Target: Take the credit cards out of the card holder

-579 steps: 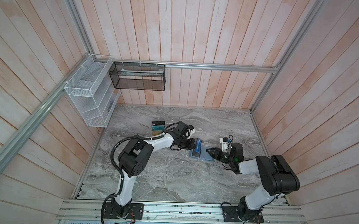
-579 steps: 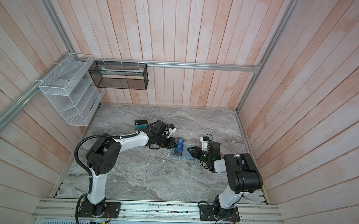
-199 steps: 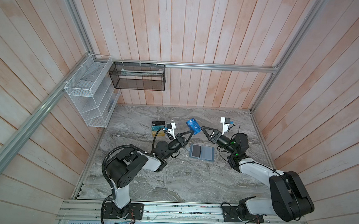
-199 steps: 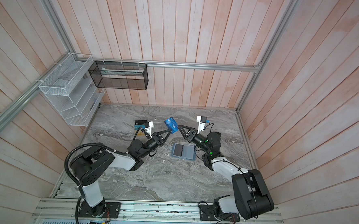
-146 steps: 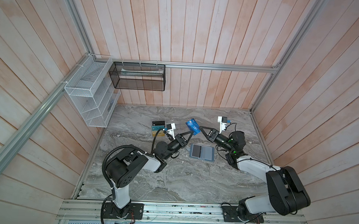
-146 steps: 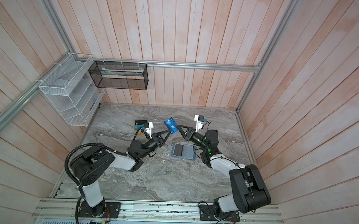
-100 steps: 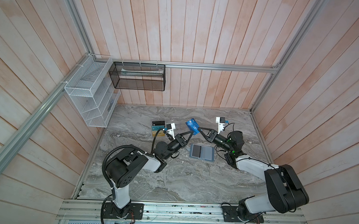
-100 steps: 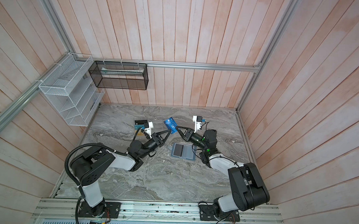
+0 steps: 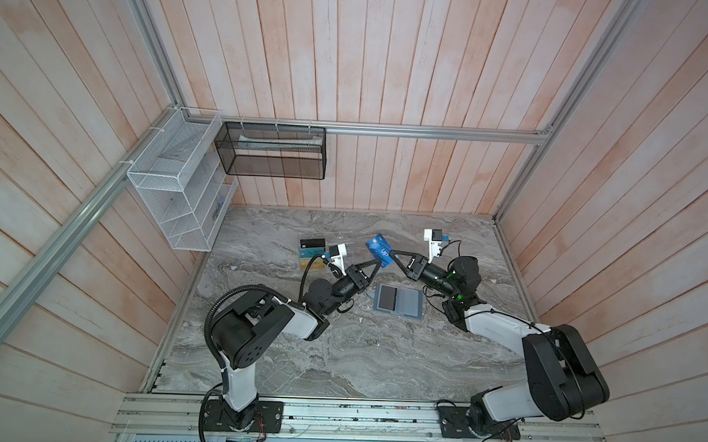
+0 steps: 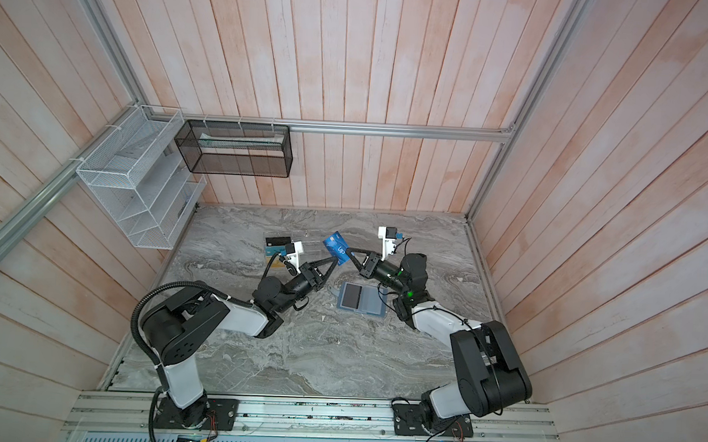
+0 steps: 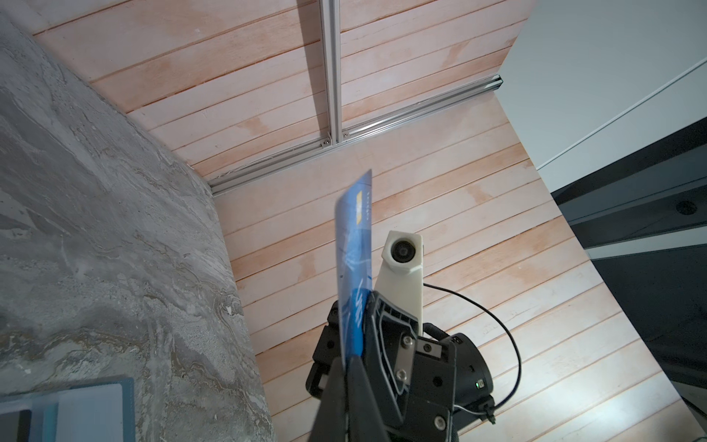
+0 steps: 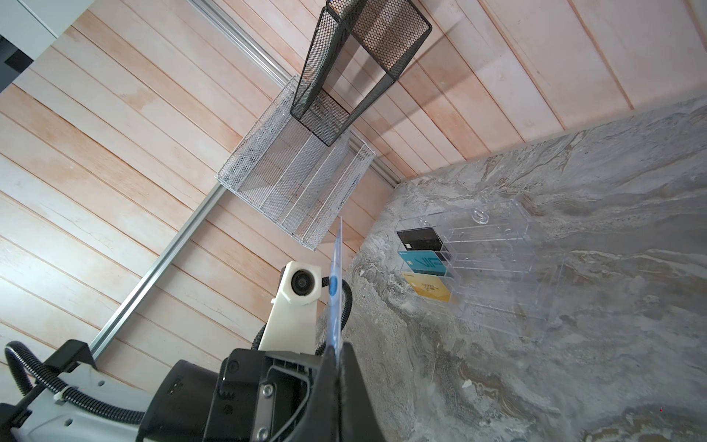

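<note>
On the marble table (image 9: pixel 337 354), the clear rack (image 12: pixel 493 268) far left carries the teal card (image 12: pixel 422 263) and gold card (image 12: pixel 430 289), and the card holder (image 9: pixel 398 301) lies open flat near the middle. Above it, left gripper (image 9: pixel 378 263) and right gripper (image 9: pixel 393 254) both pinch the dark blue card (image 9: pixel 378 247) tight, up in mid-air

card holder (image 9: pixel 398 301) lies open, flat on the table (image 9: pixel 337 354), mid-table between the arms. rack (image 12: pixel 497 268) stands behind it, to the left, three cards (image 12: pixel 422 264) slotted inside. fourth card (image 9: pixel 379 247) is up in the air behind the holder, pinched between left gripper (image 9: pixel 381 261) and right gripper (image 9: pixel 393 255).
</note>
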`<action>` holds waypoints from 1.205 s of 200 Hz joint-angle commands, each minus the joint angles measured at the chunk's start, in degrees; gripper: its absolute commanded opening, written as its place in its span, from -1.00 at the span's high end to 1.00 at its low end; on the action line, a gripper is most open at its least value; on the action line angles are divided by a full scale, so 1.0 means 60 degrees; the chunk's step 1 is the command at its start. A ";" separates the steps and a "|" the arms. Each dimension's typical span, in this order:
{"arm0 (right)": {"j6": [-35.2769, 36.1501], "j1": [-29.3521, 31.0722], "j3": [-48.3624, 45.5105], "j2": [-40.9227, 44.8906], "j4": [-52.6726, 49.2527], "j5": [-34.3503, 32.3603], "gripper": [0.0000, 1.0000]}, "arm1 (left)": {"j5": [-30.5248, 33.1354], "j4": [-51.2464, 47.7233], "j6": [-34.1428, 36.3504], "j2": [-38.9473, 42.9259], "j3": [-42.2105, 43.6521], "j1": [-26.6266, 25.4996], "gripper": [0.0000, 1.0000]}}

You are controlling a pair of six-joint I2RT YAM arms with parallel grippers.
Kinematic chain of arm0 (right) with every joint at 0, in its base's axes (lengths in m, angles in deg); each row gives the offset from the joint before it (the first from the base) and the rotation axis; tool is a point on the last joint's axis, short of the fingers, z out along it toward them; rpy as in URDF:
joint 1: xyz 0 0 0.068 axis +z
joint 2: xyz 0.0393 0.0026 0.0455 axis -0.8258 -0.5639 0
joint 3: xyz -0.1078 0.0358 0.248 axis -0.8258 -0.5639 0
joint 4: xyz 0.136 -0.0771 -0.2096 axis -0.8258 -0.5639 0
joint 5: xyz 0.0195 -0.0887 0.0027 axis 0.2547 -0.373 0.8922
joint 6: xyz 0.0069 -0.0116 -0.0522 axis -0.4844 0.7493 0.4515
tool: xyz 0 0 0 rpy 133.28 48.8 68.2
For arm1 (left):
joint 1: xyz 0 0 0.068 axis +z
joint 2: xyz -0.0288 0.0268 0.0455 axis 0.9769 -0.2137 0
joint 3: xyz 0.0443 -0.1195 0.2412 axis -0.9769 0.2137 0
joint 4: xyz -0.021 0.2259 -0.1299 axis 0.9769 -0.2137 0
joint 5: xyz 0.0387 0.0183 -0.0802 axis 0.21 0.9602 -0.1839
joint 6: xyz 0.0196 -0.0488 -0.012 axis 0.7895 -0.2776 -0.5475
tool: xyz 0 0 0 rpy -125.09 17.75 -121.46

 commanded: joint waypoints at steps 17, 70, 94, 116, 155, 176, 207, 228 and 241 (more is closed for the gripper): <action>0.0419 0.0050 0.0265 0.0194 -0.0528 0.0066 1.00 | -0.0268 0.0100 -0.0075 -0.0140 -0.0287 0.0017 0.46; 0.1080 -0.0013 0.0816 0.0221 -0.1542 0.0307 1.00 | -0.0574 -0.0468 -0.0123 0.0043 -0.0330 0.0186 -0.39; 0.1253 -0.0054 0.0899 0.0243 -0.1764 0.0345 1.00 | -0.0746 -0.0740 -0.0144 0.0112 -0.0407 0.0233 -0.89; 0.1323 -0.0144 0.0931 0.0254 -0.1818 0.0403 1.00 | -0.0940 -0.0980 -0.0136 0.0176 -0.0425 0.0270 -1.00; 0.2161 -0.0339 0.1516 0.0121 -0.2835 0.0425 1.00 | -0.1472 -0.1302 -0.0207 0.0423 -0.0301 0.0434 -1.00; 0.2770 -0.0430 0.2047 -0.0076 -0.3558 0.0395 1.00 | -0.1863 -0.1869 -0.0080 0.0739 -0.0224 0.0587 -1.00; 0.3998 -0.0448 0.2988 -0.0468 -0.4662 0.0397 1.00 | -0.2446 -0.3238 0.0529 0.1436 -0.0167 0.0794 -1.00; 0.4661 -0.0452 0.3617 -0.0818 -0.5057 0.0577 1.00 | -0.2563 -0.4582 0.1266 0.2243 0.0008 0.1011 -1.00; 0.4956 -0.0436 0.3976 -0.1117 -0.5092 0.0758 1.00 | -0.2597 -0.5559 0.1902 0.2812 0.0047 0.1242 -1.00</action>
